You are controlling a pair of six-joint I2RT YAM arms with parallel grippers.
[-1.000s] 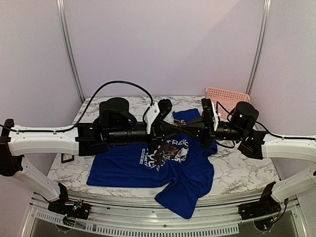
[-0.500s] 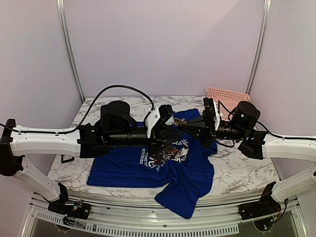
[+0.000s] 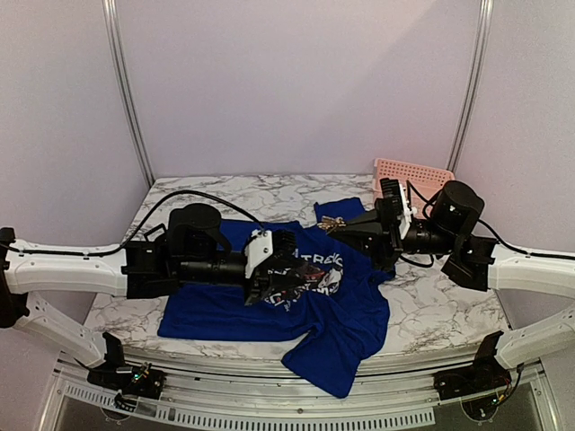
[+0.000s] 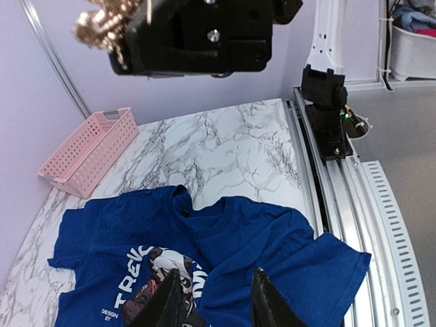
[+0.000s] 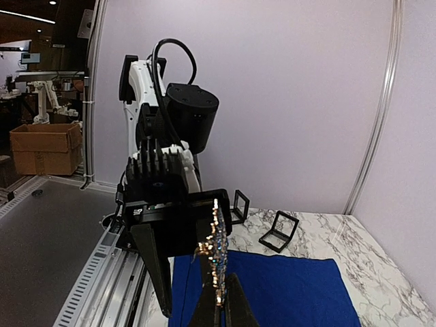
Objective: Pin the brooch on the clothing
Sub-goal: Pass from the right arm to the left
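At the right gripper (image 5: 219, 312): pressed together on the brooch (image 5: 216, 253) — a gold, bead-studded piece, pinched at its lower end and standing upright above the fingertips. Held in the air over the far part of the clothing (image 3: 316, 316), clear of the cloth. From the left wrist view, visible as a gold cluster at the tip of the black gripper body, high above the table.

At the left gripper (image 4: 214, 308): spread, with nothing between the two fingers (image 4: 170, 303) and only blue cloth showing through the gap. Pointed nearly level over the round chest print (image 4: 158, 283) of white lettering around a dark picture. Held in the air, well clear of the cloth. Lower than the right gripper and nearer the arm bases, close to it but apart.

Outward from there: clothing laid across the marble table (image 3: 431, 310), collar toward the right side, print facing up, one corner drooping over the near edge onto the rail. At the far right corner, a pink basket (image 3: 413, 172) with perforated walls, apart from the cloth. On the marble past the shirt's left side, two small black frames (image 5: 278, 233), standing open.
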